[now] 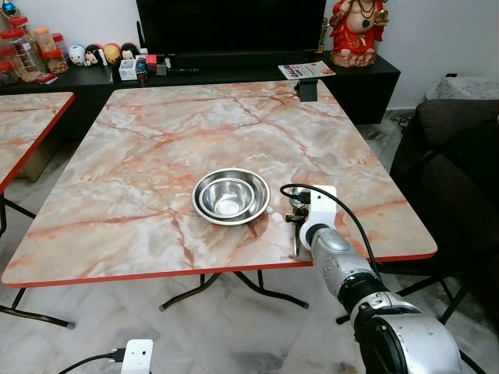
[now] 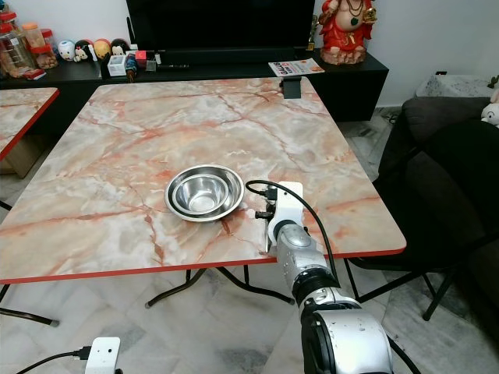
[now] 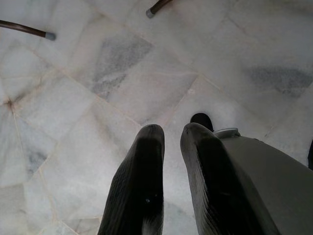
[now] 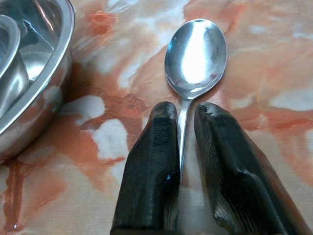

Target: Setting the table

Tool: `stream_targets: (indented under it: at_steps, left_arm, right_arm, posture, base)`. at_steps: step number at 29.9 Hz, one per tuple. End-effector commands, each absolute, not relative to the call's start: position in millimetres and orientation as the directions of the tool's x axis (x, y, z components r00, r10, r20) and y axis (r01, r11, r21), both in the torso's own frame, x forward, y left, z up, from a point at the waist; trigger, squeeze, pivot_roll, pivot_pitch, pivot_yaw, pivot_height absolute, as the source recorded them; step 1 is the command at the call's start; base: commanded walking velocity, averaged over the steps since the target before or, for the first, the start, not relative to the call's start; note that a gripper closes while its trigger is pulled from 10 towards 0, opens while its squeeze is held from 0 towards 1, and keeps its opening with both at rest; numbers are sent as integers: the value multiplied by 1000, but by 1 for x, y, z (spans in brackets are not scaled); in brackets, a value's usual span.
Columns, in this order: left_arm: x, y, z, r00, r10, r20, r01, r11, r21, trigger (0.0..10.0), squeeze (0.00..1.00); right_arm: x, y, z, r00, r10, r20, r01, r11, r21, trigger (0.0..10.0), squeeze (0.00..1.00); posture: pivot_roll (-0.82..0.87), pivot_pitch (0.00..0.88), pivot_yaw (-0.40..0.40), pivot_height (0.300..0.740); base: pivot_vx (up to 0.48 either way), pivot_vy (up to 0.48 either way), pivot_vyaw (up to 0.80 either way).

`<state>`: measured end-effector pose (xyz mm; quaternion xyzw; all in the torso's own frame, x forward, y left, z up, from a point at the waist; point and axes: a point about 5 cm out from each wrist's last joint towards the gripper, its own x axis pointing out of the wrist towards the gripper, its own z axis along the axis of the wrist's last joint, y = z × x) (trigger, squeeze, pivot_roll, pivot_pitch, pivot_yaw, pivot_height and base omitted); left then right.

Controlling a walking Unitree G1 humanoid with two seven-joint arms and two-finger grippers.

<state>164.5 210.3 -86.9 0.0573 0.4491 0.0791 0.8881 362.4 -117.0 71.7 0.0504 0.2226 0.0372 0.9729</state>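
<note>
A steel bowl [image 1: 231, 195] with a smaller one nested inside stands near the front of the marble table [image 1: 148, 140]. Just right of it, my right gripper [image 4: 182, 110] is slightly open around the handle of a steel spoon [image 4: 195, 51]. The spoon points away from me and lies low over the tabletop, close to the bowl's rim [image 4: 58, 73]; I cannot tell whether it touches the table. My left gripper [image 3: 171, 132] hangs over the marble floor with its fingers together and nothing between them.
A second marble table [image 1: 31, 117] stands at the left. A black cabinet [image 1: 234, 74] at the back carries jars, figurines, a red statue [image 1: 355, 31] and a magazine [image 1: 306, 70]. A dark sofa [image 1: 460, 156] is on the right. A white box with a cable [image 1: 136, 357] sits on my left gripper.
</note>
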Motion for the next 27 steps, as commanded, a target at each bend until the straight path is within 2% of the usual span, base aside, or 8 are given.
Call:
stream_targets:
  at_steps: [1, 2, 3, 6, 7, 12, 15, 27]
  left_arm:
    - [164, 212, -87, 575, 201, -793, -93, 979, 180, 10000, 0]
    - [164, 212, -87, 575, 201, -793, -94, 979, 180, 10000, 0]
    - [165, 212, -87, 576, 203, -792, -98, 979, 180, 10000, 0]
    - [164, 213, -87, 576, 203, -792, -99, 979, 179, 10000, 0]
    - [164, 213, -87, 577, 203, -791, -99, 979, 178, 10000, 0]
    - [165, 212, -87, 583, 200, -787, -106, 980, 171, 10000, 0]
    - [166, 211, -86, 593, 203, -779, -118, 979, 165, 10000, 0]
    - [164, 209, -87, 595, 195, -780, -109, 981, 162, 10000, 0]
  right_arm:
    - [366, -117, 78, 918, 95, -386, -71, 995, 75, 10000, 0]
    - [367, -116, 81, 925, 99, -367, -83, 995, 58, 10000, 0]
    - [372, -113, 95, 958, 117, -263, -114, 993, 24, 10000, 0]
    - [376, -112, 108, 976, 125, -180, -118, 992, 47, 10000, 0]
    - [378, -112, 114, 983, 119, -141, -117, 993, 17, 10000, 0]
    - [377, -112, 125, 993, 115, -31, -116, 993, -35, 10000, 0]
    - [371, -111, 131, 985, 144, 94, -133, 985, -107, 10000, 0]
    - [341, -144, 105, 986, 52, 160, -28, 988, -151, 10000, 0]
  posture:
    - [8, 0, 0, 732]
    - [9, 0, 1, 732]
    - [7, 0, 1, 732]
    - [3, 0, 3, 732]
    - [2, 0, 4, 732]
    - [1, 0, 2, 732]
    - [1, 0, 0, 732]
    - [-12, 0, 2, 732]
  base:
    - [0, 0, 0]
    - [0, 0, 0]
    - [0, 0, 0]
    - [0, 0, 0]
    - [0, 0, 0]
    - [0, 0, 0]
    - [0, 0, 0]
    - [0, 0, 0]
